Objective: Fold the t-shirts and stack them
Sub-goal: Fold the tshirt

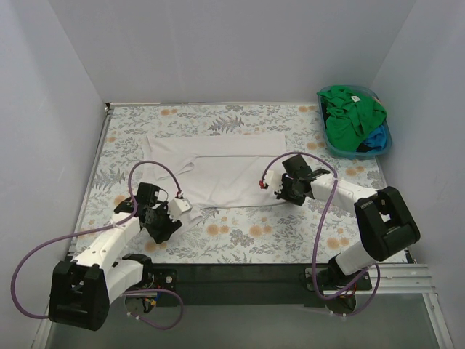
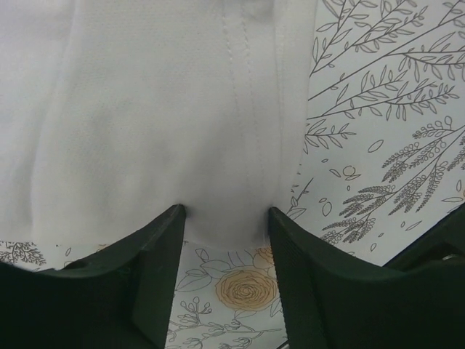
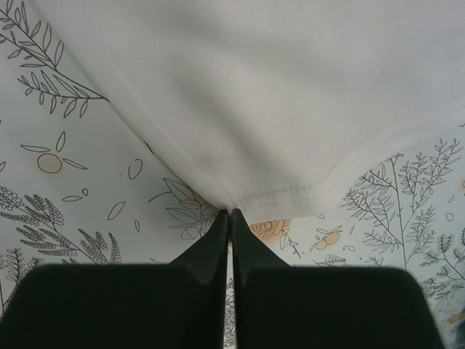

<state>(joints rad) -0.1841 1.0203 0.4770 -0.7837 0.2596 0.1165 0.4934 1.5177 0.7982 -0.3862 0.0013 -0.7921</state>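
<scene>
Pinching white t-shirt [image 1: 225,171] hem, R gripper [image 3: 231,213] clamped, L gripper [image 2: 225,212] apart astride edge.

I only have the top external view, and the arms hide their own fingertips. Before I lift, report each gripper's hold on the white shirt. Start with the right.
Observer: In the right wrist view, the right gripper is shut and pinches a hemmed corner of the white t-shirt at its very tips.
Operator: Now the left one.
Observer: The left gripper is open. A rounded edge of the shirt lies between its fingers, not clamped.
Operator: Tell me what lies beyond that edge.
Observer: The floral table cloth shows bare just past the fabric, in the gap between the fingers.
</scene>
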